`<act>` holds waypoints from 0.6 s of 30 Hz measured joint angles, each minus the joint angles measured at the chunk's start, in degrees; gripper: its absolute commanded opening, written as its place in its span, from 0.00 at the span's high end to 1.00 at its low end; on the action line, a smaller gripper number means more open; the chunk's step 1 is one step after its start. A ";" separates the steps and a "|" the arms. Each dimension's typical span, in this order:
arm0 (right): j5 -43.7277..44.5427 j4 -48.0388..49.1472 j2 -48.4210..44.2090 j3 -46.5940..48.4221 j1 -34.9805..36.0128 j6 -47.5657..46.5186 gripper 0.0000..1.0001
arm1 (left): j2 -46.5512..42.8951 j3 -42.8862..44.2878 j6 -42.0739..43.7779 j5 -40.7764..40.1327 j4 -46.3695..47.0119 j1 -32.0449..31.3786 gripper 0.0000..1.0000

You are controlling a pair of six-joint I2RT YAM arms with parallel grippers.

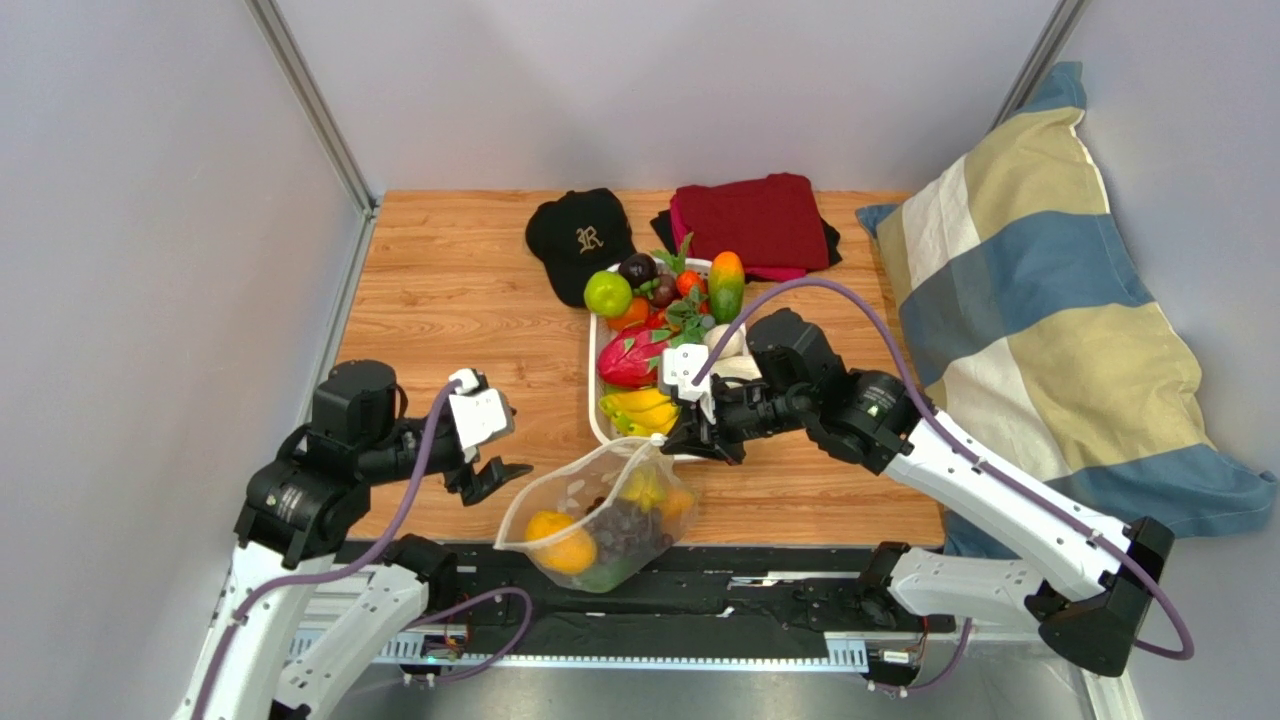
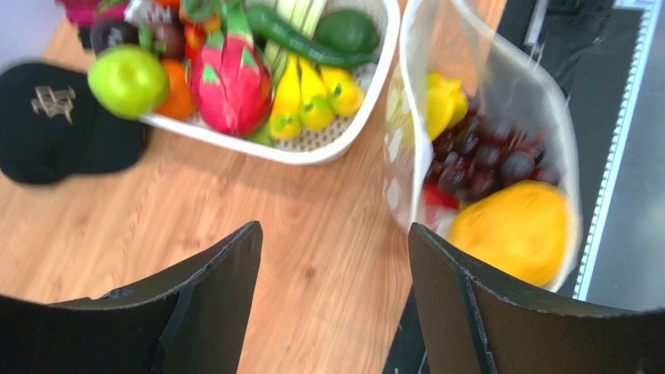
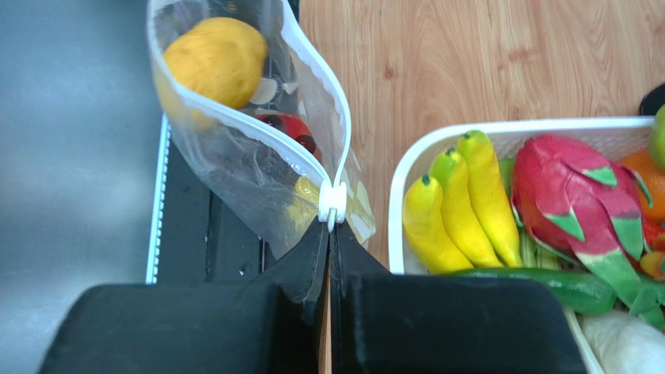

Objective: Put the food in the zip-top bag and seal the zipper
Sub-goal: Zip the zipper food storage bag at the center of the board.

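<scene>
The zip-top bag (image 1: 601, 518) is held up over the table's near edge with its mouth gaping. Inside it are an orange fruit (image 1: 559, 543), dark grapes (image 2: 484, 156) and a yellow piece (image 3: 212, 58). The zipper (image 3: 333, 204) has a white slider at the bag's corner, and my right gripper (image 3: 329, 227) is shut on that corner at the slider. My left gripper (image 2: 334, 227) stands open over bare wood just left of the bag, holding nothing. More food fills the white tray (image 1: 597, 402): green apple (image 1: 607, 293), dragon fruit (image 1: 631, 357), bananas (image 3: 456, 206).
A black cap (image 1: 580, 237) and folded dark red cloth (image 1: 751, 222) lie behind the tray. A striped pillow (image 1: 1037, 300) leans at the right. The bag overhangs the black strip (image 1: 751, 578) along the table's front edge.
</scene>
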 measured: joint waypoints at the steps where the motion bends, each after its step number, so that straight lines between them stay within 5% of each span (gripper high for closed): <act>1: 0.68 0.00 0.00 -0.63 0.11 -0.42 1.00 | 0.79 0.09 0.98 1.14 -1.22 2.67 0.24; 10: 6.58 -0.68 -0.59 -2.43 0.13 -0.81 1.00 | 16.92 4.79 22.73 4.42 -16.22 5.88 0.18; 18: 14.62 -0.79 -3.74 -4.83 -1.51 11.13 1.00 | 17.68 3.26 34.18 4.85 -19.37 5.92 0.17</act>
